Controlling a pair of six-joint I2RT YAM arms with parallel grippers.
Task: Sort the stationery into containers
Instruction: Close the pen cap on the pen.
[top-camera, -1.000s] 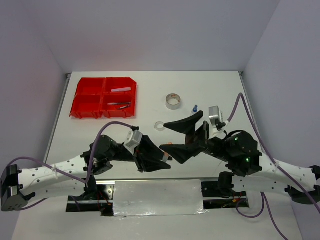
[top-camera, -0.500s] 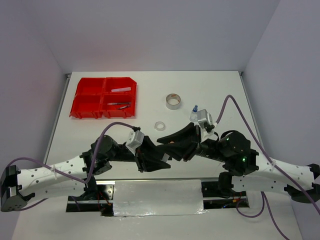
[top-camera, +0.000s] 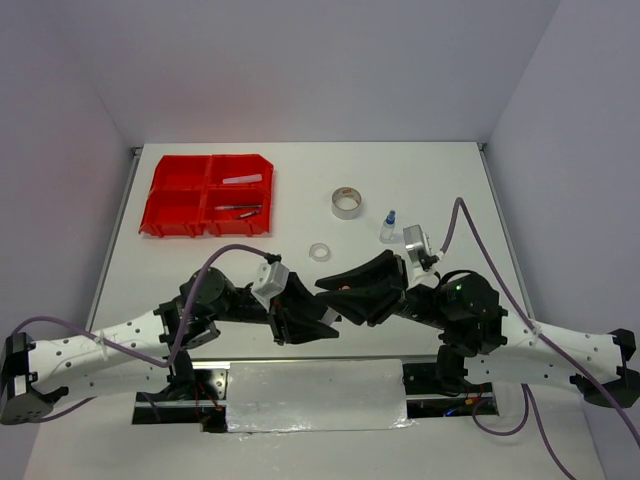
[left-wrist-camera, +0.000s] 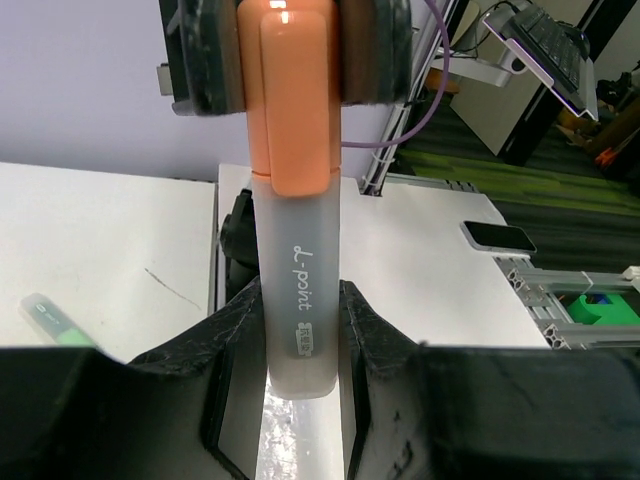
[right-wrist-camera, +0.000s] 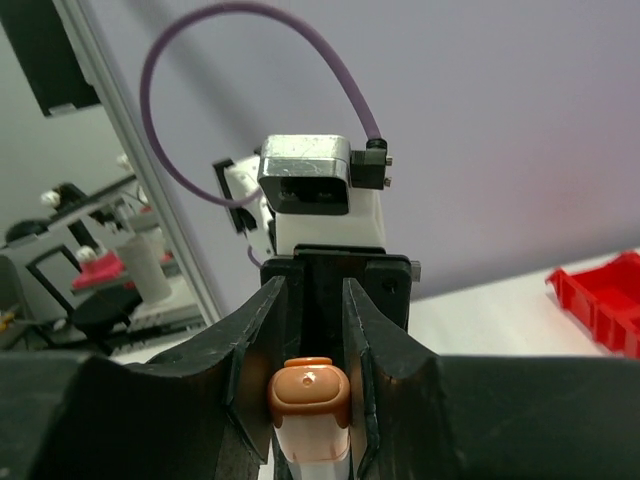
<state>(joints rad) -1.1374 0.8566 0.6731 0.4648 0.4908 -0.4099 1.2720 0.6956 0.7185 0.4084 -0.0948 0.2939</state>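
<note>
An orange-capped marker (left-wrist-camera: 297, 250) with a frosted grey body hangs in the air between both grippers, above the table's near edge. My left gripper (left-wrist-camera: 300, 340) is shut on the grey body. The right gripper (right-wrist-camera: 308, 372) is shut on the orange cap (right-wrist-camera: 308, 392). In the top view the two grippers meet tip to tip, left gripper (top-camera: 322, 316) and right gripper (top-camera: 337, 291). The red tray (top-camera: 208, 195) sits at the far left with dark pens (top-camera: 238, 209) in one compartment. A grey tape roll (top-camera: 347, 202), a clear ring (top-camera: 320, 251) and a blue-capped bottle (top-camera: 388, 228) lie on the table.
A green marker (left-wrist-camera: 55, 320) lies on the table, seen at the left of the left wrist view. A small white piece (top-camera: 243, 180) rests in a rear tray compartment. A shiny metal plate (top-camera: 315, 393) spans the near edge between the arm bases.
The right gripper has shut on the marker's orange cap. The bottle, half hidden before, now shows. The left arm has barely moved.
</note>
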